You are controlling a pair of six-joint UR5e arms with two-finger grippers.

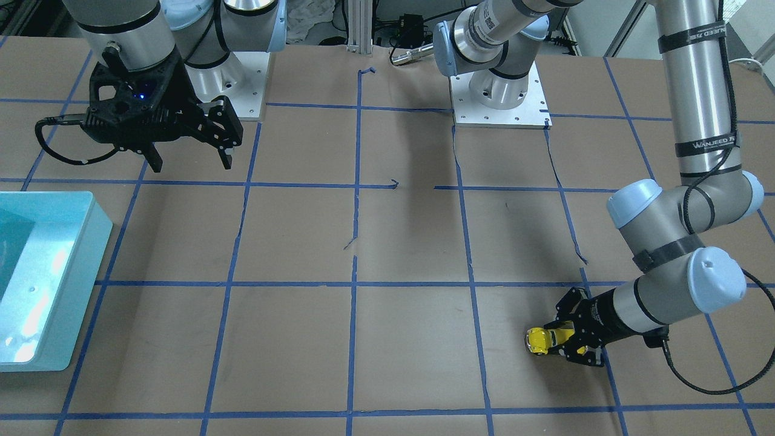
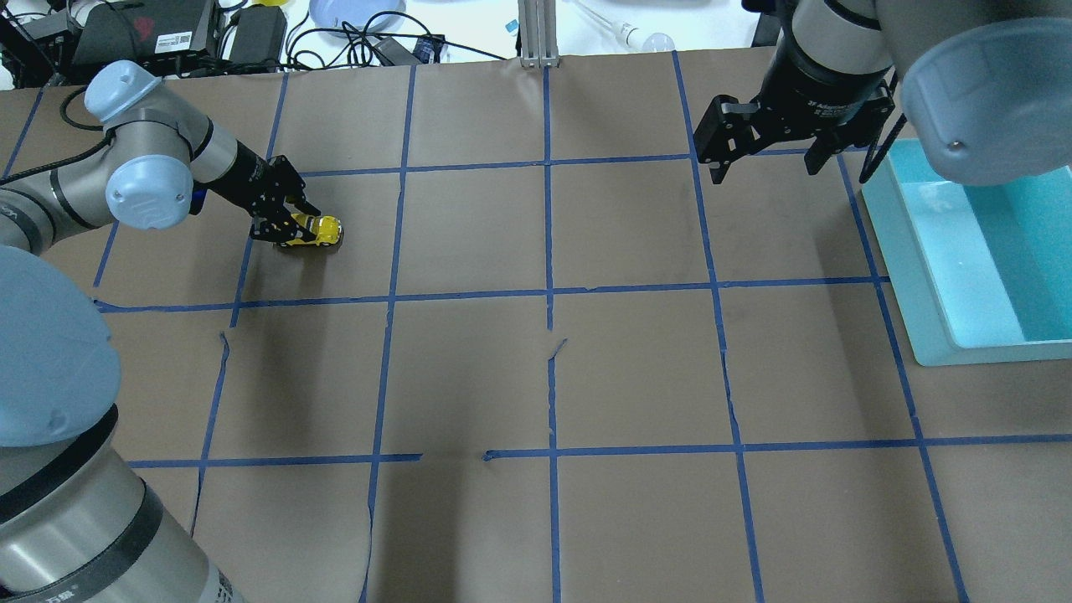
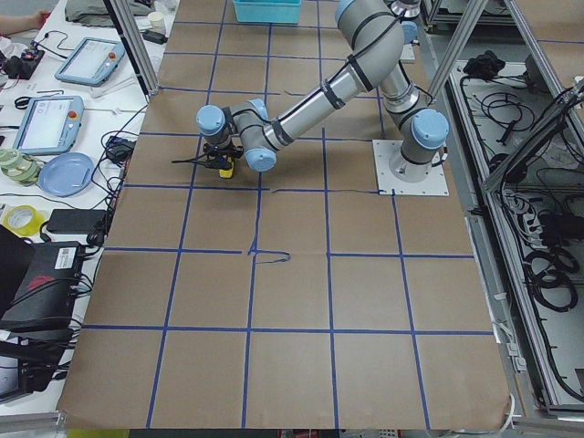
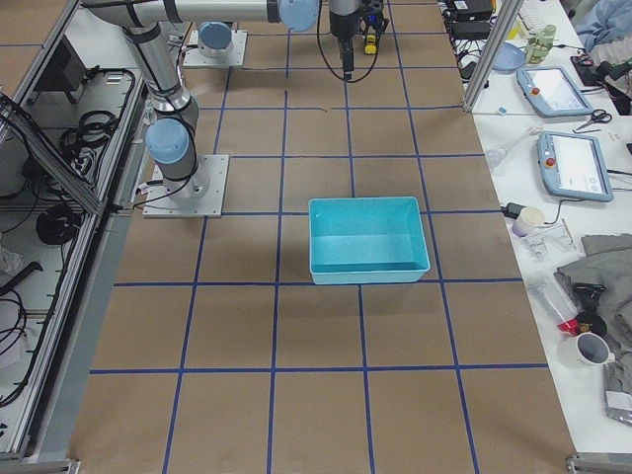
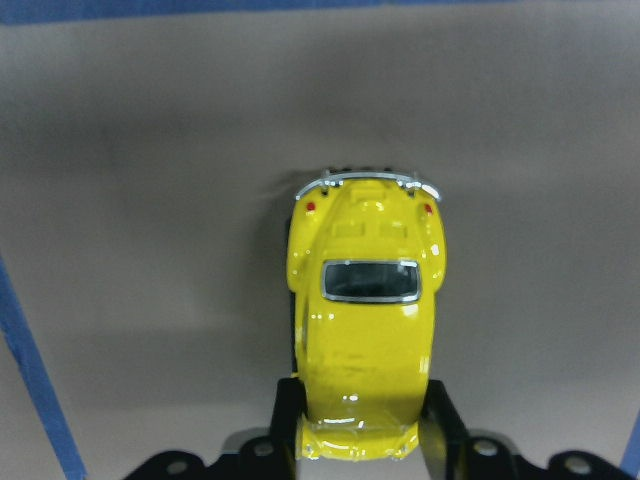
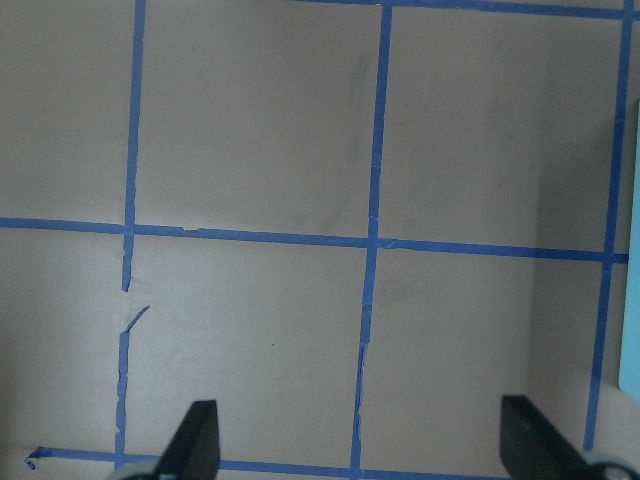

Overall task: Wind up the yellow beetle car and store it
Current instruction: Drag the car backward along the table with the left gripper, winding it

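The yellow beetle car stands on its wheels on the brown paper, on my left side of the table. My left gripper is low and points nearly straight down, shut on the car's sides. In the left wrist view the car sits between the two black fingers, its far bumper pointing away from the wrist. My right gripper is open and empty, held above the table beside the teal bin. Its spread fingertips show over bare paper.
A teal open bin stands on my right side of the table, also seen in the front-facing view. Blue tape lines grid the brown paper. Cables and devices lie beyond the far edge.
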